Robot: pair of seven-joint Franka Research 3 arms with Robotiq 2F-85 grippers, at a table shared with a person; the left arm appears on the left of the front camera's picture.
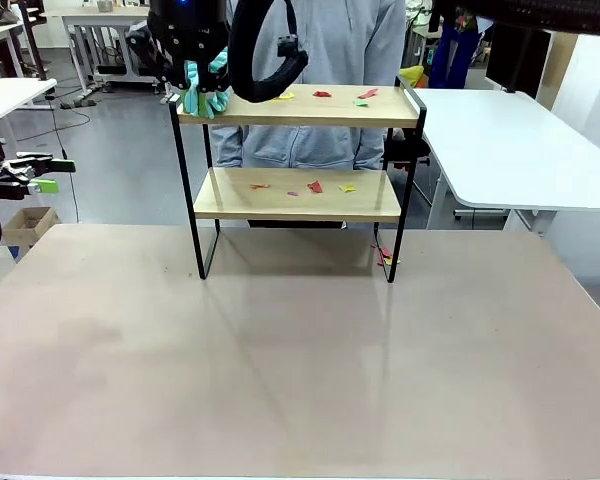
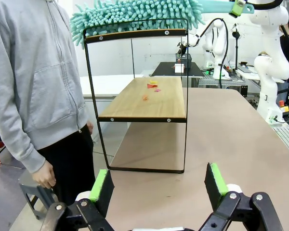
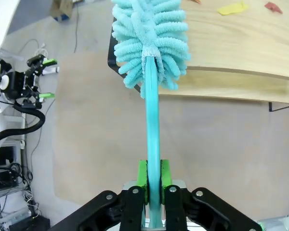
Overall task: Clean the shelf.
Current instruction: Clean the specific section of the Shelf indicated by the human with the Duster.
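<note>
The shelf [image 1: 298, 195] stands at the table's back edge, two light wood boards in a black frame, with small red, yellow and green paper scraps [image 1: 316, 186] on both boards. My right gripper [image 1: 202, 70] reaches across to the top board's left end, shut on the handle of a teal fluffy duster [image 1: 206, 98]. In the right wrist view my right gripper [image 3: 154, 179] clamps the handle and the duster head [image 3: 149, 43] rests on the end of the top board [image 3: 241, 43]. My left gripper [image 1: 35, 176] hangs open beyond the table's left side; in its own view, left gripper [image 2: 158, 185] faces the shelf [image 2: 142, 98] end-on.
A person in a grey hoodie [image 1: 310, 60] stands just behind the shelf, one hand [image 2: 43, 175] hanging down. A few scraps [image 1: 384, 256] lie on the table by the shelf's right front leg. White tables [image 1: 510, 140] stand behind and to the right.
</note>
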